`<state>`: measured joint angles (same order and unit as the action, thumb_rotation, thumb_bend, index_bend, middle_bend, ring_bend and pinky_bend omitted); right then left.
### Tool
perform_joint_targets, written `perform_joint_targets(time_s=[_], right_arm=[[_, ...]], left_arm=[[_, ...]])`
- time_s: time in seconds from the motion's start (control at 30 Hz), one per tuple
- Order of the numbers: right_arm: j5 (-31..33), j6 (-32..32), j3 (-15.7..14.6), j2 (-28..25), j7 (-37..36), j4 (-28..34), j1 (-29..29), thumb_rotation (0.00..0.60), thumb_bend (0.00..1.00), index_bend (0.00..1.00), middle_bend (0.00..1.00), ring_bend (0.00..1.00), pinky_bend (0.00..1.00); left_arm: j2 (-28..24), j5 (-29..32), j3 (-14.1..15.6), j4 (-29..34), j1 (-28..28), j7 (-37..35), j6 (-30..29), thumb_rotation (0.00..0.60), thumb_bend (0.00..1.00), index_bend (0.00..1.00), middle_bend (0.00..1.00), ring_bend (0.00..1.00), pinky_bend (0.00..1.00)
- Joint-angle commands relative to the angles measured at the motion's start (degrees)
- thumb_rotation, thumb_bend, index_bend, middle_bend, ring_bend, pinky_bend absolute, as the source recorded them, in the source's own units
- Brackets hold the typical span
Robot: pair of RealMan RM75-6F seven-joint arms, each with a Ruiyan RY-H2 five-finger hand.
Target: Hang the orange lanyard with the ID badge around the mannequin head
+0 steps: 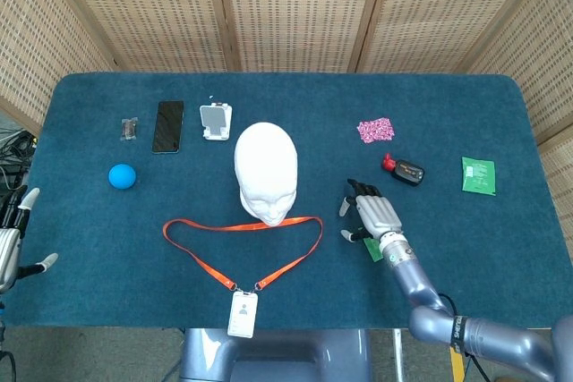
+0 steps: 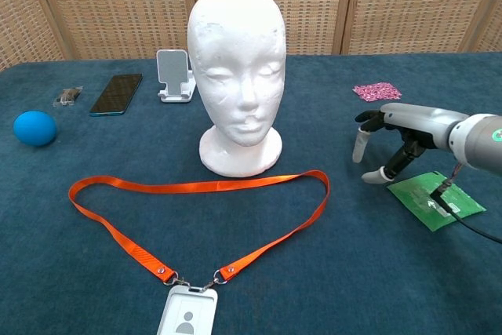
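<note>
The white foam mannequin head (image 1: 266, 170) (image 2: 238, 68) stands upright mid-table. In front of it the orange lanyard (image 1: 269, 224) (image 2: 196, 187) lies flat in a loop, its ID badge (image 1: 241, 314) (image 2: 187, 321) at the table's front edge. My right hand (image 1: 372, 214) (image 2: 396, 136) hovers open, fingers spread and pointing down, to the right of the lanyard's right bend and apart from it. My left hand (image 1: 11, 241) shows only at the far left edge of the head view, open, off the table's side.
A green packet (image 2: 435, 198) lies under my right forearm. A black bottle with a red cap (image 1: 405, 170), pink bits (image 1: 375, 130) and a second green packet (image 1: 477, 174) lie at right. At left: blue ball (image 1: 122, 175), phone (image 1: 167, 125), phone stand (image 1: 215, 121), small clip (image 1: 131, 128).
</note>
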<state>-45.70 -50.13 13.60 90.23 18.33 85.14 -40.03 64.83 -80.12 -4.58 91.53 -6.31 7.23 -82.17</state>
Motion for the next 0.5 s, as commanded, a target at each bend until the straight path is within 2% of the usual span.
perform_joint_targets(time_s=[0.03, 0.5], right_arm=[[1.6, -0.9, 0.3, 1.5, 1.5, -1.0, -1.2, 0.6, 0.46, 0.48, 0.0, 0.0, 0.0], [9.5, -2.4, 2.0, 7.8, 5.2, -4.7, -5.5, 0.6, 0.48, 0.48, 0.0, 0.0, 0.0]], left_arm=[[0.0, 0.1, 0.0, 0.0, 0.0, -0.1, 0.1, 0.6, 0.0, 0.0, 0.0, 0.0, 0.0], [-0.1, 0.8, 0.0, -0.4, -0.4, -0.6, 0.9, 0.6, 0.0, 0.0, 0.0, 0.0, 0.0]])
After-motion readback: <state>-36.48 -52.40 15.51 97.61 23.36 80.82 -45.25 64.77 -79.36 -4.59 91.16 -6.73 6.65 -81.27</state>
